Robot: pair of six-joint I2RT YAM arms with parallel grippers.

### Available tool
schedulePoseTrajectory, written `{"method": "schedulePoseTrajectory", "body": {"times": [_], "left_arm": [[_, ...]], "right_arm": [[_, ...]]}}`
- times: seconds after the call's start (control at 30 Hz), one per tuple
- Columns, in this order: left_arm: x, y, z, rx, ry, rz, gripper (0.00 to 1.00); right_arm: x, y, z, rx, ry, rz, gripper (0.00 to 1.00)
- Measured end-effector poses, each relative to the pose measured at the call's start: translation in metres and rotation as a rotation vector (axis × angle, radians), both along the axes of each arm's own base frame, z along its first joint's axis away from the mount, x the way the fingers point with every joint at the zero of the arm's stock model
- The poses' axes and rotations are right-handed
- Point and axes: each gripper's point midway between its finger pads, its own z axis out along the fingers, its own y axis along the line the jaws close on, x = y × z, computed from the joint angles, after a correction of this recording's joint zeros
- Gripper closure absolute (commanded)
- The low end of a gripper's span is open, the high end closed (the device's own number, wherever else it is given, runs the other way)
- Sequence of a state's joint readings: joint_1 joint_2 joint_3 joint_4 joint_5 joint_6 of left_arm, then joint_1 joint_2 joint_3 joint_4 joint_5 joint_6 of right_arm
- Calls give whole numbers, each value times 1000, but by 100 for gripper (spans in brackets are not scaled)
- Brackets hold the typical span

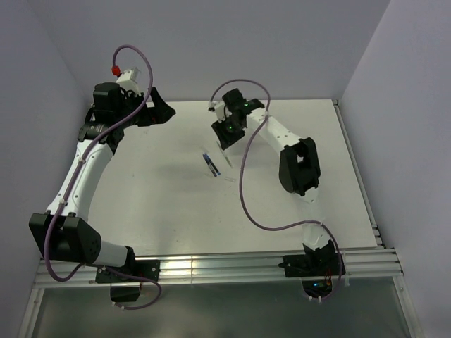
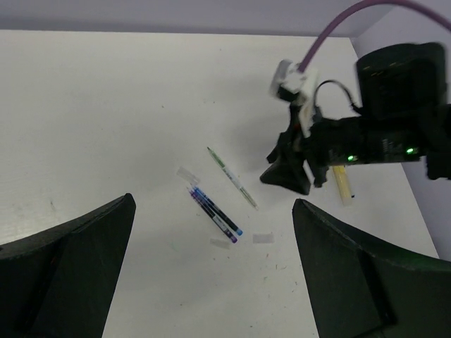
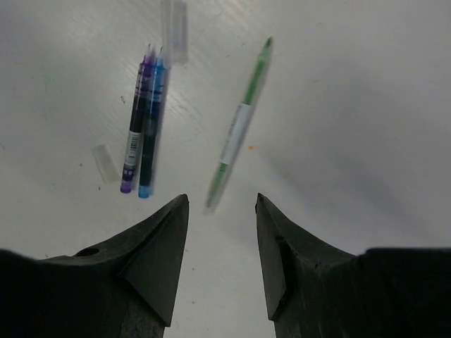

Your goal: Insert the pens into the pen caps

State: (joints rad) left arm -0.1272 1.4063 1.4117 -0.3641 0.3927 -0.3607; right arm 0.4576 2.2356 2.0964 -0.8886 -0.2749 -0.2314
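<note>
Two dark pens, one blue (image 3: 151,127) and one purple (image 3: 135,134), lie side by side on the white table; they also show in the top view (image 1: 210,163) and the left wrist view (image 2: 215,215). A thin green-and-white pen (image 3: 238,127) lies apart from them, also in the left wrist view (image 2: 232,177). Pale translucent caps (image 3: 104,163) (image 2: 263,238) lie loose beside the pens. A pale yellow tube (image 2: 342,184) lies under the right arm. My right gripper (image 3: 222,197) is open, its tips just short of the green pen's near end. My left gripper (image 2: 213,203) is open wide and empty, well back from the pens.
The table (image 1: 155,204) is walled at the back and sides. A third translucent cap (image 2: 187,173) lies at the far end of the dark pens. The right arm's purple cable (image 1: 246,190) loops over the table. The left gripper (image 1: 165,113) is at the back left, the right gripper (image 1: 224,137) at the back middle.
</note>
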Motion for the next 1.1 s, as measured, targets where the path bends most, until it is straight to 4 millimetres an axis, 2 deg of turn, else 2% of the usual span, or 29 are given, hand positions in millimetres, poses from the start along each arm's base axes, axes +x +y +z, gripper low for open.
{"method": "schedulePoseTrajectory", "body": {"times": [0.1, 0.17, 0.23, 0.47, 0.7, 0.77, 0.87, 0.9, 0.93, 1.1], "left_arm": [[0, 3, -6, 7, 22, 14, 1], [1, 4, -6, 9, 23, 20, 1], [2, 5, -6, 11, 21, 25, 1], [2, 7, -9, 15, 27, 34, 0], [4, 9, -11, 20, 31, 46, 1], [4, 9, -12, 20, 33, 47, 1], [5, 9, -13, 20, 34, 47, 1], [5, 9, -13, 20, 34, 47, 2], [5, 9, -13, 20, 34, 47, 2], [5, 9, -12, 20, 29, 45, 1]], "right_arm": [[-15, 16, -40, -48, 83, 10, 48], [-21, 20, -56, -69, 116, 11, 48], [-22, 20, -64, -83, 127, 5, 48], [-15, 16, -69, -120, 100, -22, 54], [-19, 18, -93, -176, 107, -13, 65], [-18, 21, -93, -174, 97, -11, 69], [-16, 20, -95, -187, 83, -12, 84], [-16, 19, -96, -190, 81, -11, 96], [-15, 19, -96, -189, 78, -9, 100], [-16, 15, -91, -187, 66, -6, 100]]}}
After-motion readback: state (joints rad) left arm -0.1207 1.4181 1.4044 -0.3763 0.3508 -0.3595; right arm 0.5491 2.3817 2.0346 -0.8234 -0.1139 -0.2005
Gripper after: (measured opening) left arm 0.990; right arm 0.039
